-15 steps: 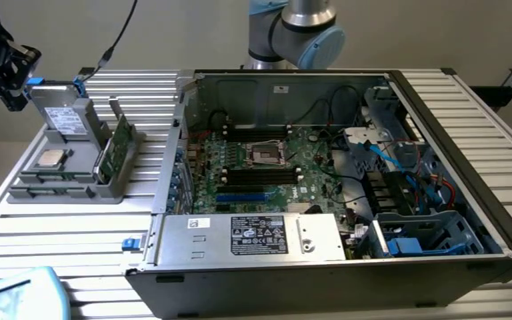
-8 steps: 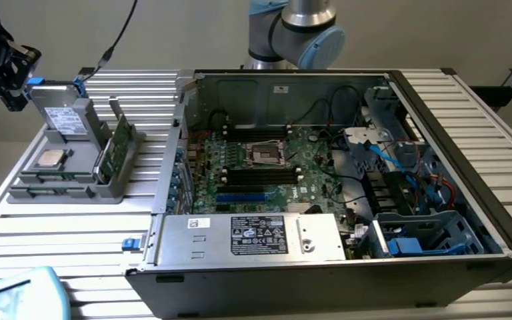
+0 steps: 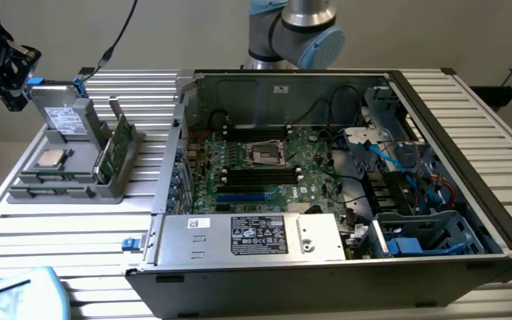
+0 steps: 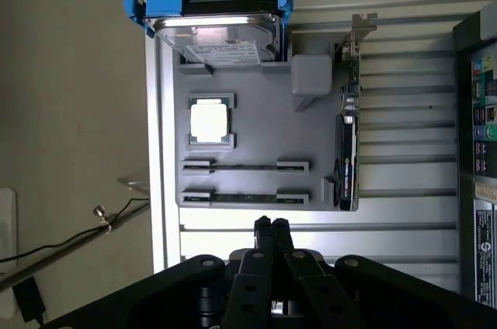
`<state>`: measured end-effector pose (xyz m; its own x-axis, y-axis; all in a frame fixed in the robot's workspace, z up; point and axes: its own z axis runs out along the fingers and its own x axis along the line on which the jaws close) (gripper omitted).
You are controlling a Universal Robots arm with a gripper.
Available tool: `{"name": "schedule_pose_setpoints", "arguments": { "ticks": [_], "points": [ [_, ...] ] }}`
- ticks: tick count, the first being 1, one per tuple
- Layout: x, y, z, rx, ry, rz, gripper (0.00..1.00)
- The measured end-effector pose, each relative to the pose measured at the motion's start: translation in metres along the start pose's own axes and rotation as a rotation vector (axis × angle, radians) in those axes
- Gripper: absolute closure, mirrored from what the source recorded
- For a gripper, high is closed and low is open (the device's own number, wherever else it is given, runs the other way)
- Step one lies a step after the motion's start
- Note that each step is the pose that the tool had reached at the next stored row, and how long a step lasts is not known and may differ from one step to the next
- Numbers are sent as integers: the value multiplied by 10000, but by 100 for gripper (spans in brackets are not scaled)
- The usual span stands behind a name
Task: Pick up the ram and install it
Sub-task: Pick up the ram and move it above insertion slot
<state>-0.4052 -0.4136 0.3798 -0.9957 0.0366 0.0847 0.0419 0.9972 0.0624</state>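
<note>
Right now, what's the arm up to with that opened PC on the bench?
The arm's tool hangs shut and empty near the gray plastic parts tray, which sits at the exterior view's left of the open black computer case. The long, thin dark-green ram stick stands on edge in a tray slot, not yet picked up. The tray also holds a silver hard drive in blue rails, a square silver CPU chip and a green expansion card.
</note>
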Motion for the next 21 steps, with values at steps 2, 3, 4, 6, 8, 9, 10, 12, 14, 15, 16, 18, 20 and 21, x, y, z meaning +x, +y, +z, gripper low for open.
{"name": "schedule_pose_setpoints", "arguments": {
  "ticks": [2, 3, 4, 6, 8, 9, 10, 12, 14, 15, 16, 18, 20, 21],
  "points": [
    [4, 0, 0, 29, 22, -337, 89],
    [5, 0, 1, 44, 32, -516, 89],
    [6, 0, 2, 59, 43, -700, 89],
    [6, -1, 3, 91, 66, -1058, 89],
    [6, -1, 6, 121, 89, -1421, 89],
    [6, -1, 8, 136, 100, -1599, 89],
    [6, -1, 10, 152, 112, -1778, 89],
    [4, -2, 24, 181, 135, -2147, 89],
    [3, -3, 46, 189, 156, -2511, 89],
    [2, -4, 56, 193, 166, -2687, 89],
    [1, -4, 67, 201, 178, -2866, 89],
    [-1, -6, 89, 217, 199, -3242, 89],
    [-3, -7, 110, 233, 220, -3601, 89],
    [-4, -8, 120, 242, 230, -3780, 89]
  ]
}}
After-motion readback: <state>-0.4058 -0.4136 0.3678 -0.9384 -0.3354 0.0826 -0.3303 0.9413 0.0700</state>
